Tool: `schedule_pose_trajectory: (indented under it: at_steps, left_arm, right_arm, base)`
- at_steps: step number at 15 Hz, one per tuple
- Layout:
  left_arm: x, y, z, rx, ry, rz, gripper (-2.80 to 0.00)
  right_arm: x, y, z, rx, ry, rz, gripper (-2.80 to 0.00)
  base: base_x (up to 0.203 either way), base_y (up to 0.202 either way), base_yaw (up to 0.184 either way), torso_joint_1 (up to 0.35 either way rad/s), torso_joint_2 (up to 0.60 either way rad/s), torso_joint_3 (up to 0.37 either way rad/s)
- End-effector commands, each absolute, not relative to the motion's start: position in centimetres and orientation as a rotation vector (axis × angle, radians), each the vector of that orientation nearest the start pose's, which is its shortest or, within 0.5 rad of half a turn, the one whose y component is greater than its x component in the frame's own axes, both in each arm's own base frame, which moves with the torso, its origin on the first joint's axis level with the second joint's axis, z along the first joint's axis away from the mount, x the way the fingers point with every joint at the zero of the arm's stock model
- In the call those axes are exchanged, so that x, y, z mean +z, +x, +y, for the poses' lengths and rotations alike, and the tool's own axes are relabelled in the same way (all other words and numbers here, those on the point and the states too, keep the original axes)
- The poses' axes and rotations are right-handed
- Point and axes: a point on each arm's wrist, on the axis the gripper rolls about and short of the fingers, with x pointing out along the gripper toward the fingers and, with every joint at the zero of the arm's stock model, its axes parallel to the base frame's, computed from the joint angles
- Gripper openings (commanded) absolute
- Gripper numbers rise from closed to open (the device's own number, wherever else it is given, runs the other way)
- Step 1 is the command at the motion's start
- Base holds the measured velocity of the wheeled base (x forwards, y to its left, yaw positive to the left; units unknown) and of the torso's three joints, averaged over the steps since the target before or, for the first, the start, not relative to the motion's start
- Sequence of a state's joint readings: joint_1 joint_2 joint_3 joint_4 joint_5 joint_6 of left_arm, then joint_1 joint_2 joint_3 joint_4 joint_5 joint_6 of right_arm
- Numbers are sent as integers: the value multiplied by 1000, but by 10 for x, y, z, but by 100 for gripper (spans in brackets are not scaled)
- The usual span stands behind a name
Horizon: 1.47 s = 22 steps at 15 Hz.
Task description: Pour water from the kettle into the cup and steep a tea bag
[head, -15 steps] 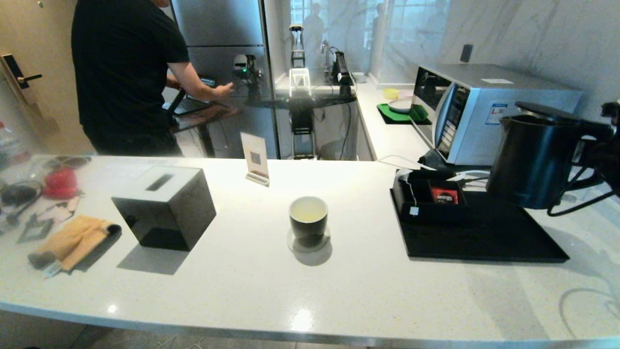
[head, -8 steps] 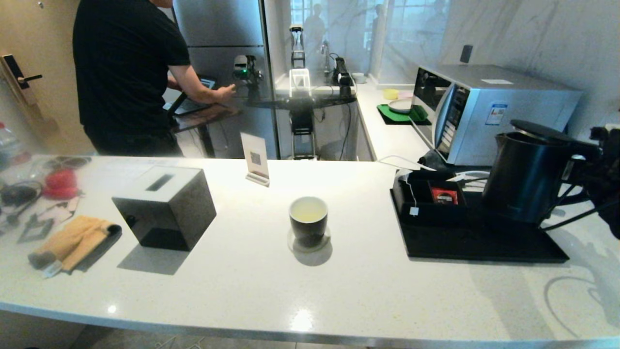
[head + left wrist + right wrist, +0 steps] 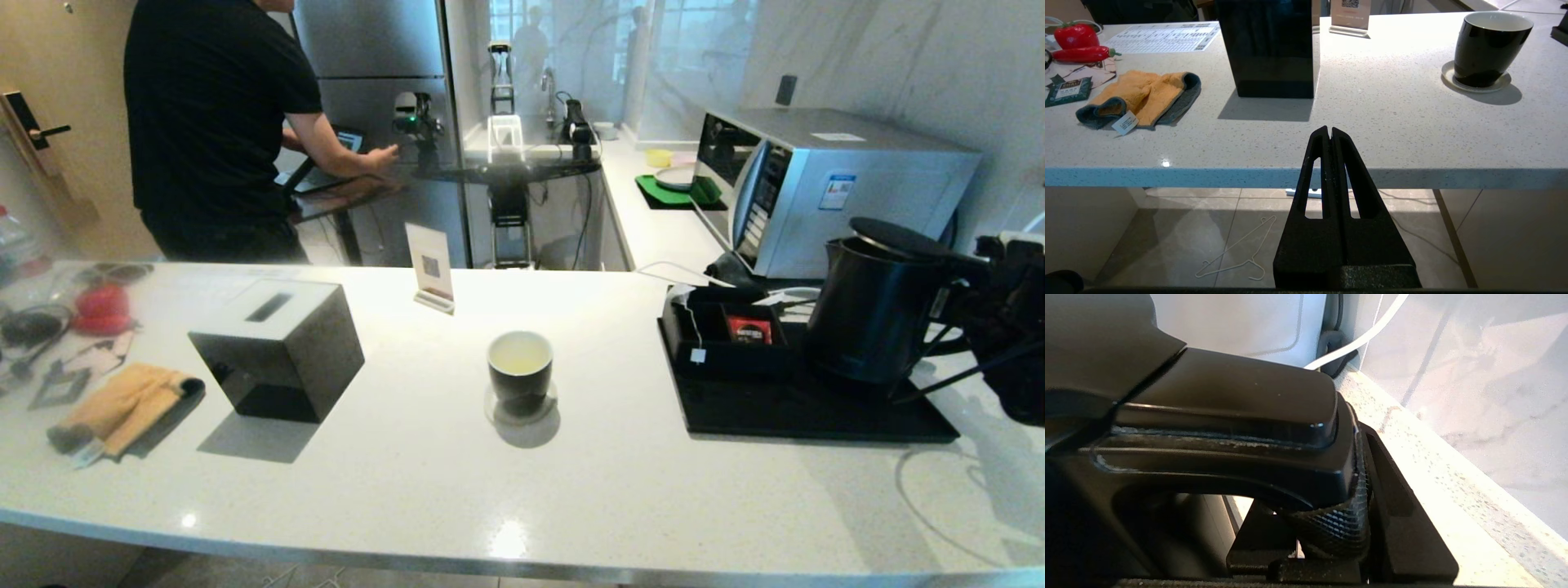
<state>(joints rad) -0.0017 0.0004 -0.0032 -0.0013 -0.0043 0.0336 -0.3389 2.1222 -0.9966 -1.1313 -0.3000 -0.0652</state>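
R gripper (image 3: 976,282) has its fingers clamped on the handle of the kettle (image 3: 869,314), which is still held upright just above the right end of the black tray (image 3: 816,408). Cup (image 3: 520,367) w/ water (image 3: 519,354) stands on a coaster (image 3: 500,410) well left of the tray; tea bag's tag (image 3: 697,355) hangs at the tray's left compartment. L gripper (image 3: 1329,132) hovers just off the near table (image 3: 571,490) edge, fingers together, nowhere near the tray.

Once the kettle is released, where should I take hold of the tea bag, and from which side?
Grip the tea bag by its string just above the white tag, which hangs over the near wall of the black box on the tray. Come from above on the near side. The pouch is hidden inside the box. The right end effector is clamped on the kettle handle.
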Motion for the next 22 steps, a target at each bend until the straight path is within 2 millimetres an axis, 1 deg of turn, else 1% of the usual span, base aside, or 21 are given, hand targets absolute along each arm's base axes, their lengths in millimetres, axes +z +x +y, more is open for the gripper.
schedule_pose_trajectory:
  at_steps: [1, 6, 9, 17, 19, 22]
  left_arm:
    - [76, -23, 0, -6, 34, -5, -280]
    - [76, -23, 0, -6, 34, -5, -280]
    - [76, -23, 0, -6, 34, -5, -280]
    - [76, -23, 0, -6, 34, -5, -280]
    - [76, -23, 0, -6, 34, -5, -280]
    - [76, -23, 0, -6, 34, -5, -280]
  right_arm:
    - [119, 381, -141, -641, -57, 31, -280]
    - [110, 384, -140, -636, -44, 14, -280]
    - [107, 385, -136, -624, -43, 10, -280]
    - [92, 370, -110, -576, -51, -1, -280]
    - [91, 368, -106, -569, -53, -4, -280]
    - [90, 367, -105, -569, -56, -2, -280]
  base:
    - [0, 0, 0, 0, 0, 0]
    - [0, 0, 0, 0, 0, 0]
    - [0, 0, 0, 0, 0, 0]
    - [0, 0, 0, 0, 0, 0]
    - [0, 0, 0, 0, 0, 0]
    - [0, 0, 0, 0, 0, 0]
